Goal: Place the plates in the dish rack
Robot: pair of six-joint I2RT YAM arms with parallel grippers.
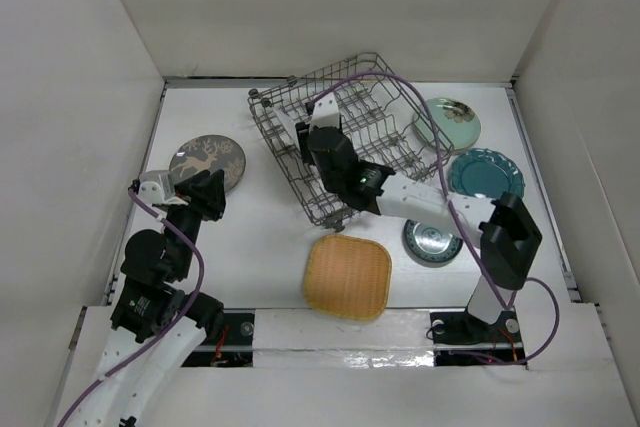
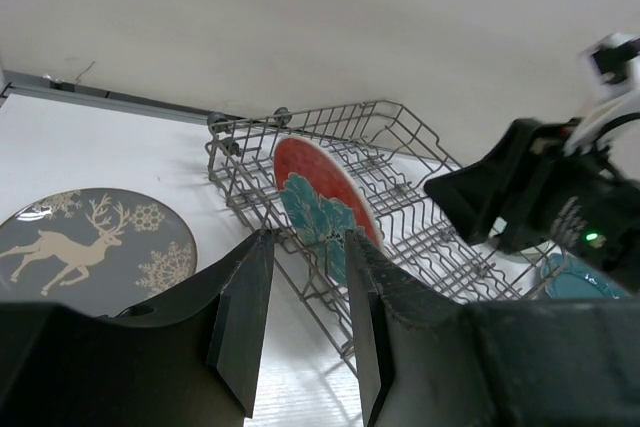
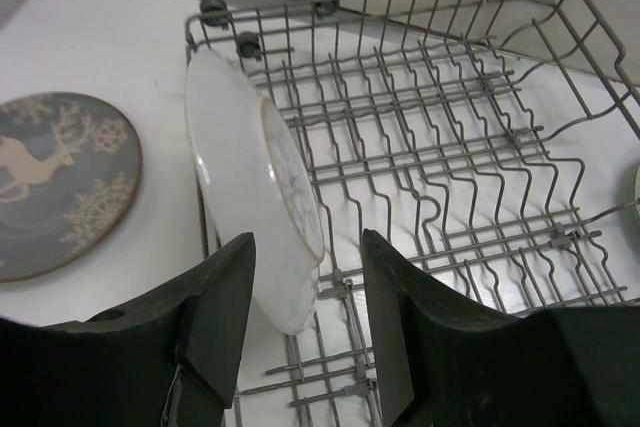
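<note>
Plates: judging stiffness, slip and where to pinch

Finding the round red plate with teal flowers [image 2: 320,197] standing on edge between tines at the left end of the large grey wire dish rack [image 1: 385,132]. Holding the right gripper [image 3: 307,247] near it, jaws parted and seemingly not clamping. Hovering the left gripper [image 2: 306,239], partly open and empty, just beside the grey round plate with white deer [image 1: 207,160]. Counting five lying flat on the white desk [image 1: 260,247]: that deer plate left of the rack, the yellow woven rounded-square plate [image 1: 346,276] in front of it, the pale mint plate [image 1: 447,122] and teal scalloped plate [image 1: 486,173] to the right, the small dark ringed plate [image 1: 432,242] partly under the right arm. Treating all as rigid, probably glazed, slick and easily chipped; expecting moderate weight, the woven one perhaps lighter. Pinching across a raised rim edge, tipping upright, lowering gently against the wire.
</note>
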